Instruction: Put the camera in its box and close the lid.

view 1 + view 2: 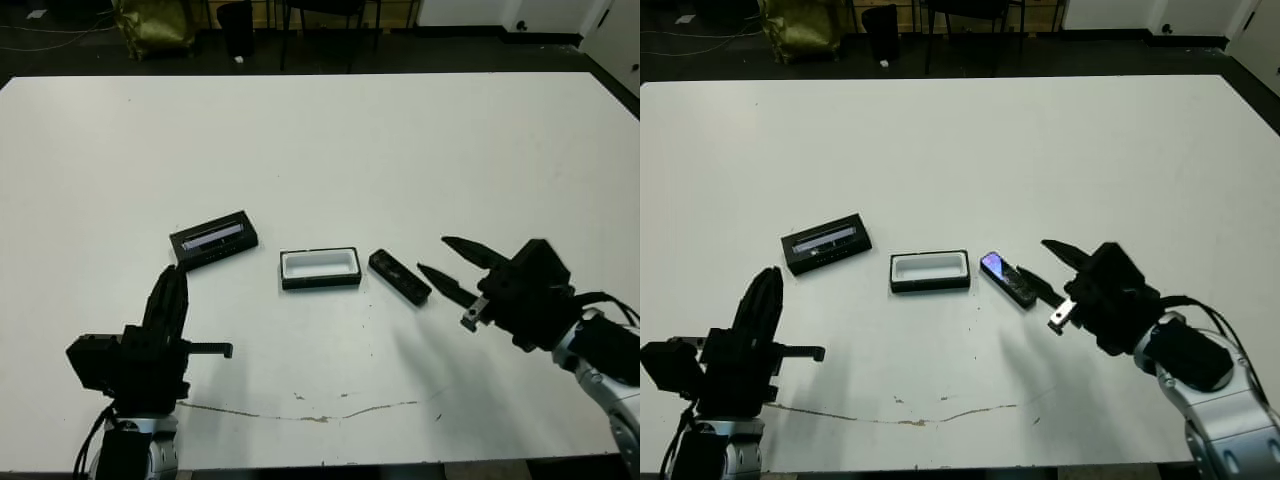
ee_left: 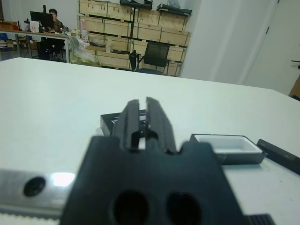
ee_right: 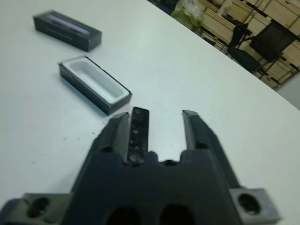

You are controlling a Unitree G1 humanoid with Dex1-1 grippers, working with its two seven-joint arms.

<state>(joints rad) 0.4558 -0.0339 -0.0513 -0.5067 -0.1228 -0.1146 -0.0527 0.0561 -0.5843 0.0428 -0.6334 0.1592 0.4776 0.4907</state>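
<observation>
Right tool (image 1: 448,266) spread and empty, its tips just right of the camera (image 1: 399,276)

The camera lies flat on the bench (image 1: 420,150) at centre-right of the frame, just right of the open box (image 1: 319,268), its long axis slanting from upper left to lower right, the lower-right end toward that tool. The left tool (image 1: 172,298), fingers pressed together and empty, sits lower left, well apart; the lid (image 1: 213,238) lies left of the box
</observation>
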